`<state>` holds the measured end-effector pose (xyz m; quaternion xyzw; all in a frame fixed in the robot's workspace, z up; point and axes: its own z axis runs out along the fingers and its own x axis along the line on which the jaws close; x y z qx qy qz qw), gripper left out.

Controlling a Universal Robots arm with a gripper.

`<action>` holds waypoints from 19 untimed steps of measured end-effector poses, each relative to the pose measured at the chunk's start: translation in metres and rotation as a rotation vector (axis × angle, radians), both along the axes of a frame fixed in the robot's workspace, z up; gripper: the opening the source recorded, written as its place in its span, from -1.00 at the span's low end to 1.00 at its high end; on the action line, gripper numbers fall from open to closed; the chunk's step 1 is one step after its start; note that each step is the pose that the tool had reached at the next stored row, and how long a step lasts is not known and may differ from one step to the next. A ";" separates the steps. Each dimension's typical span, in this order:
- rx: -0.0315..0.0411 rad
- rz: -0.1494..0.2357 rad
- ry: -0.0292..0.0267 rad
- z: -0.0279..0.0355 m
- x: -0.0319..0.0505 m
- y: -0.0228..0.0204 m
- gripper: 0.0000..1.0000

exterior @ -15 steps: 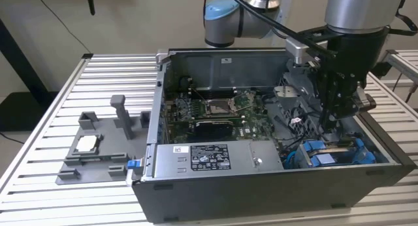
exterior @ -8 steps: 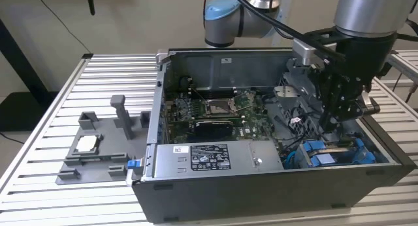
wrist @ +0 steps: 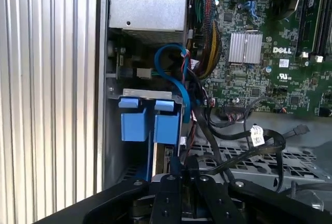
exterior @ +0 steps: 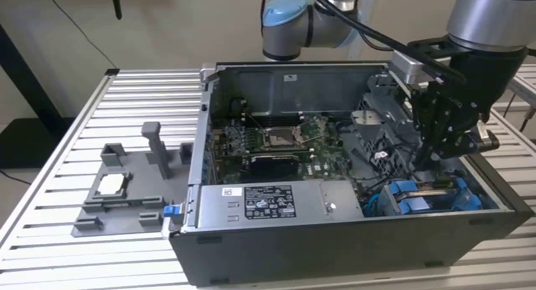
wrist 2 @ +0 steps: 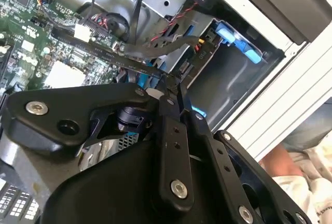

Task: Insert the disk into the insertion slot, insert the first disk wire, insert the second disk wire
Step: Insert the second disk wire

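Second wrist view: end effector (wrist 2: pixel 174 86) pinched narrow on what looks like a wire plug | disk (exterior: pixel 431 196) already seated in the insertion slot (wrist 2: pixel 228 79), case's near corner | keep plug square, push gently I'd say | arm reaching steeply down into case (exterior: pixel 277 240)

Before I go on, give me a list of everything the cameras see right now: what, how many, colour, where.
computer case: one, dark grey, open on the slatted table.
motherboard: one, green, on the case floor.
long metal box: one, grey with white stickers, along the case's near wall.
insertion slot: one, grey with blue tabs, near corner at the exterior view's right.
disk: one, blue-framed, standing edge-on in the slot.
blue cable: one, looping above the slot.
black cables: several, beside the slot.
fixture: one, grey, on the table left of the case.
gripper: one, black, above the slot.
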<state>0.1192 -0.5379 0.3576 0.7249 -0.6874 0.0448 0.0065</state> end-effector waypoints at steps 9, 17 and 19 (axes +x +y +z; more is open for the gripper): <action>0.0004 0.000 0.0753 -0.0009 0.0127 -0.0022 -0.69; 0.0057 -0.003 0.0919 -0.0041 0.0182 -0.0081 -0.69; 0.0094 -0.005 0.0920 -0.0050 0.0193 -0.0083 -0.69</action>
